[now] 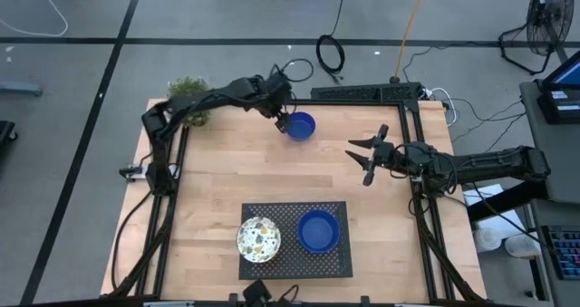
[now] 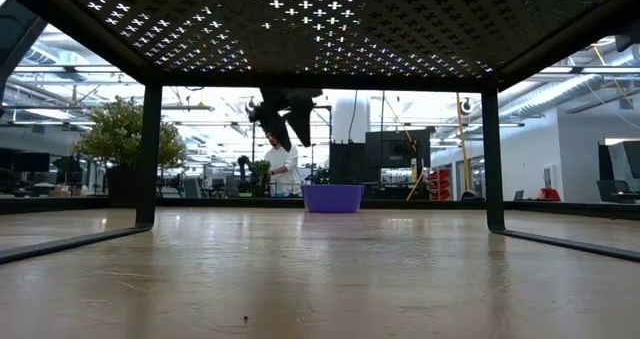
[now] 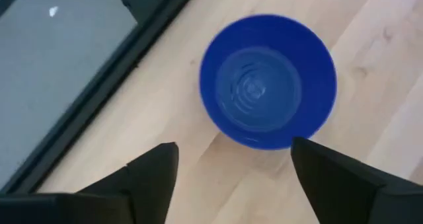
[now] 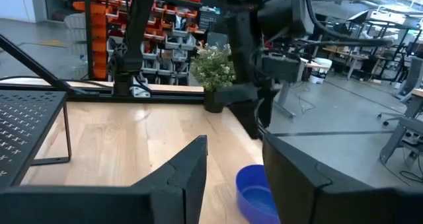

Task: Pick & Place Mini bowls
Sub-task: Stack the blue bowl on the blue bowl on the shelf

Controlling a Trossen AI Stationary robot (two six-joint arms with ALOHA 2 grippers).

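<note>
One glossy blue mini bowl [image 1: 301, 126] stands upright on its base near the table's far edge, also seen in the left wrist view [image 3: 268, 82], the right wrist view [image 4: 254, 191] and the low view [image 2: 333, 198]. My left gripper [image 1: 283, 119] [image 3: 231, 168] hovers open just above and to the left of it, touching nothing. My right gripper [image 1: 366, 153] [image 4: 234, 174] waits open to the bowl's right, pointing toward it. A floral-speckled bowl [image 1: 258, 239] and another blue bowl [image 1: 318, 231] sit on a black perforated stand [image 1: 294, 263] by the near edge.
A potted plant [image 1: 188, 99] stands at the far left corner, behind the left arm. A black frame rail [image 1: 367, 93] runs along the far edge close to the blue bowl. Bare wood lies between the far bowl and the stand. A person [image 2: 283, 167] stands far off in the room.
</note>
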